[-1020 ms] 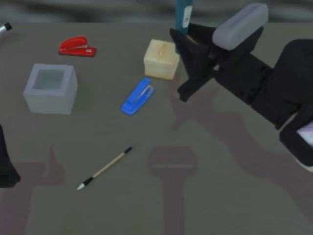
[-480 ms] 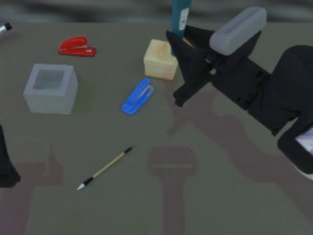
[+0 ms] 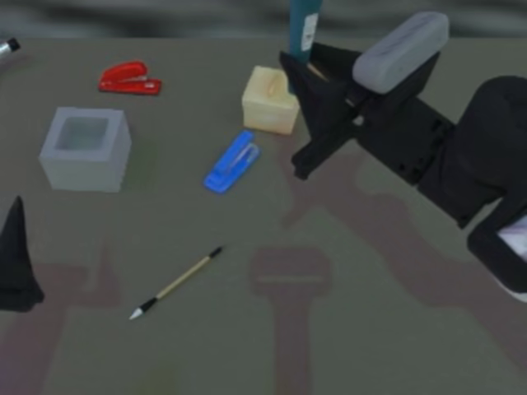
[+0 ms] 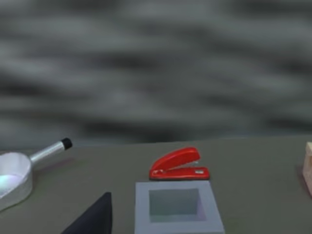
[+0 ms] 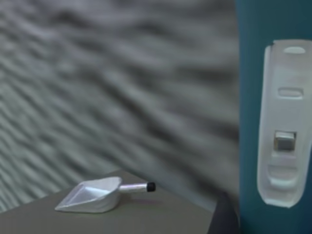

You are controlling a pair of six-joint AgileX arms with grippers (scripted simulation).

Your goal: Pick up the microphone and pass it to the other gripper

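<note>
Microphone (image 3: 304,25) upright at table's far edge, pinched in right gripper (image 3: 306,86); left gripper (image 3: 16,267) near-left, finger state impossible to tell. Risk: misaligned handover, slim handle slipping.

Left end effector (image 3: 16,259) risen into fuller sight at the left edge, one pointed finger upright. Right end effector (image 3: 300,111) with microphone (image 3: 303,25) shifted slightly leftward, seemingly settled since half a second ago.

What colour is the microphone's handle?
Teal, with a white switch panel; the microphone shows best in the right wrist view.
</note>
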